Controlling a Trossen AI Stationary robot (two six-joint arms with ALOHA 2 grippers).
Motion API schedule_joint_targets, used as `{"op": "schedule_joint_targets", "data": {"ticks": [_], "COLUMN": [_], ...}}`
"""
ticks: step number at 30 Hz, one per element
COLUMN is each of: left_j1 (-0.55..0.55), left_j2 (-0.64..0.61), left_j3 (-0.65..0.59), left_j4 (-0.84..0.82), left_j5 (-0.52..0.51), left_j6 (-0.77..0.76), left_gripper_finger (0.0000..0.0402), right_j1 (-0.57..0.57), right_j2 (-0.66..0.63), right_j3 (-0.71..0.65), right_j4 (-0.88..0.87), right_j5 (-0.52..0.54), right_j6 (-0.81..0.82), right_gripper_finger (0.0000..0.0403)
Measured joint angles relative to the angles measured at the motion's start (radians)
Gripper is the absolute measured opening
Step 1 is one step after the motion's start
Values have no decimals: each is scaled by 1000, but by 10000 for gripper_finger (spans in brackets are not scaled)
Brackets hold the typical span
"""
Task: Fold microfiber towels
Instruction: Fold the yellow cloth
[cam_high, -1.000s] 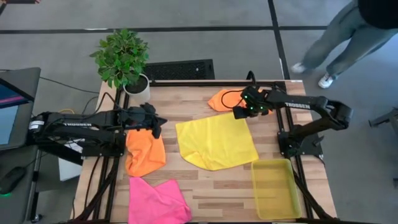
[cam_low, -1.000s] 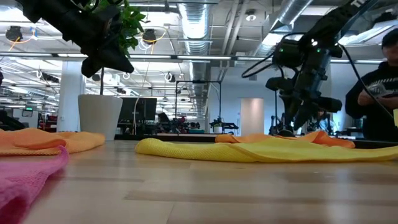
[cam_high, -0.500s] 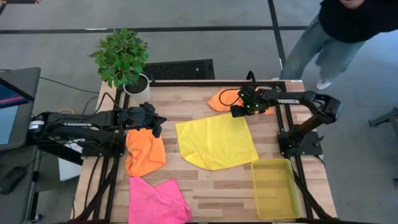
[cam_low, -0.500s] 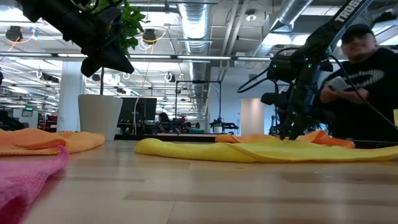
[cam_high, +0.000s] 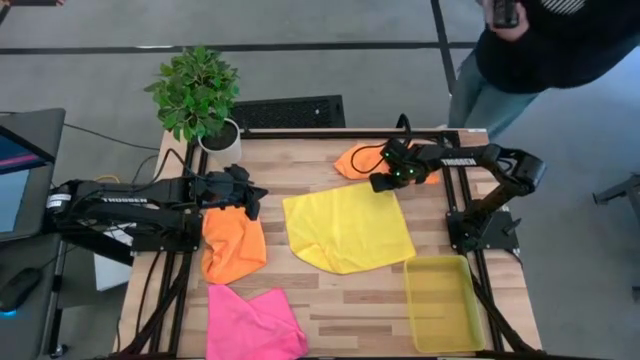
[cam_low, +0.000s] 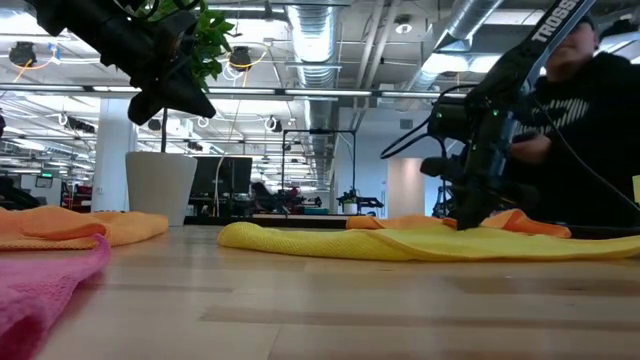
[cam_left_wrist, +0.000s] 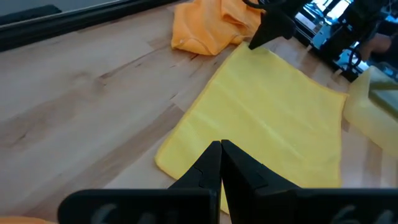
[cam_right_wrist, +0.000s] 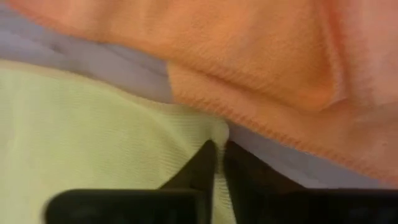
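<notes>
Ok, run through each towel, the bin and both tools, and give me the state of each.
Yellow towel: spread flat, one corner turned.
Far orange towel: crumpled.
Near orange towel: loosely folded.
Pink towel: rumpled.
Bin: empty.
Right tool: shut on yellow towel's corner.
Left tool: shut, empty.

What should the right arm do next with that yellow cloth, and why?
Probably lift that corner and carry it across toward the opposite edge. The right pincer is down at the far corner of the yellow towel, fingers closed on its edge in the wrist view, and the towel lies flat and unfolded. The left pincer waits above an orange towel.
</notes>
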Motion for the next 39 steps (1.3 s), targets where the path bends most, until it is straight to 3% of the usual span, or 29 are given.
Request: {"op": "schedule_joint_targets", "data": {"ticks": [3, 11, 19, 24, 31, 39], "left_j1": [0, 0, 0, 0, 7, 16], "left_j2": [0, 0, 3, 83, 288, 384], "left_j3": [0, 0, 0, 24, 184, 274], "left_j4": [0, 22, 166, 166, 37, -103], "left_j5": [-5, -4, 57, 76, 104, 104], "left_j6": [-36, -78, 72, 102, 234, 198], "left_gripper_finger": [0, 0, 0, 0, 0, 0], "right_j1": [0, 0, 0, 0, 0, 0], "right_j2": [-1, -2, -3, -3, -3, -3], "right_j3": [0, 0, 0, 0, 0, 0], "right_j4": [4, 2, 1, -2, -3, -3], "right_j5": [-5, -3, 1, 3, 3, 2], "right_j6": [-4, -9, -10, -10, -10, -35], "right_gripper_finger": [10, 5, 3, 4, 3, 2]}}
